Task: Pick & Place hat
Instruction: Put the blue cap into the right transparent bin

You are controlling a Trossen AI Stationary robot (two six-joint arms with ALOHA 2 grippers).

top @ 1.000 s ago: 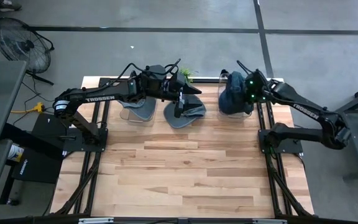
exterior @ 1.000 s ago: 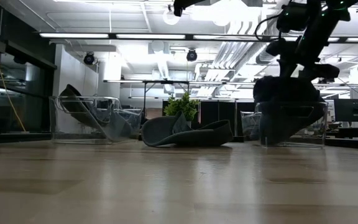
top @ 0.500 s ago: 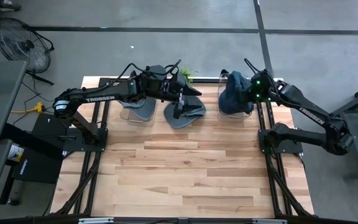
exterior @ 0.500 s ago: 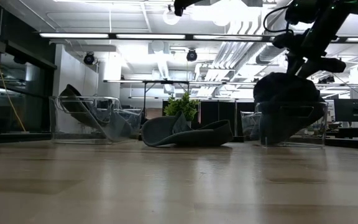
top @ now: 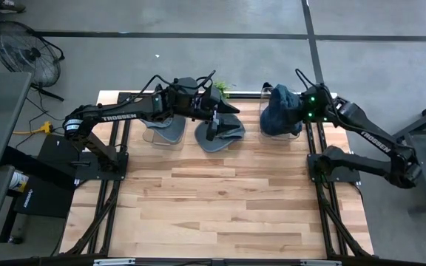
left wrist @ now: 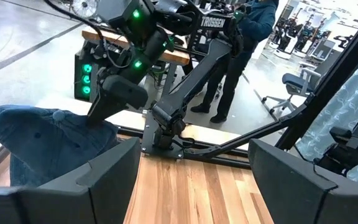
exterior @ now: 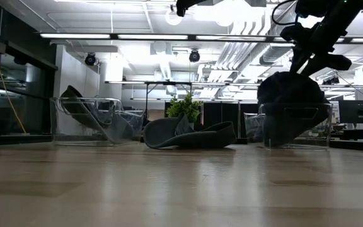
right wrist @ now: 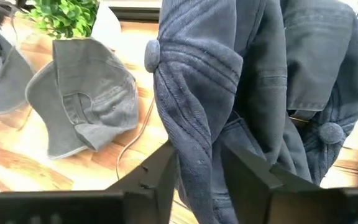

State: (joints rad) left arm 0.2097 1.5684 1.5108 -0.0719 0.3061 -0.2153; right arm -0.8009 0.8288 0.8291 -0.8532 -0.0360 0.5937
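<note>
Denim-blue, the hat (right wrist: 197,93) sits piled with another blue hat (right wrist: 316,81) in the clear bin (top: 267,111) at the far right of the table (top: 220,199), and the right claw (right wrist: 194,163) is the one on it: in the right wrist view the two dark fingers (right wrist: 157,171) straddle a fold of the crown just under its top button, with cloth between them, but the claw is still part open and not yet closed on that fold. What the coming move turns on is that the hat lies straight ahead of and between the right fingers, bunched upright in the bin with its fold running up and away from the claw, but a lift with the claw still part open should leave it in the bin. In the high view the right arm reaches in from the right edge, its wrist touching the heap. A grey hat (top: 220,134) lies flat on the table left of the bin, under the left claw (left wrist: 188,180), which hovers above it with fingers wide apart and nothing between them; beyond it a second clear bin (top: 163,131) holds more grey cloth.
</note>
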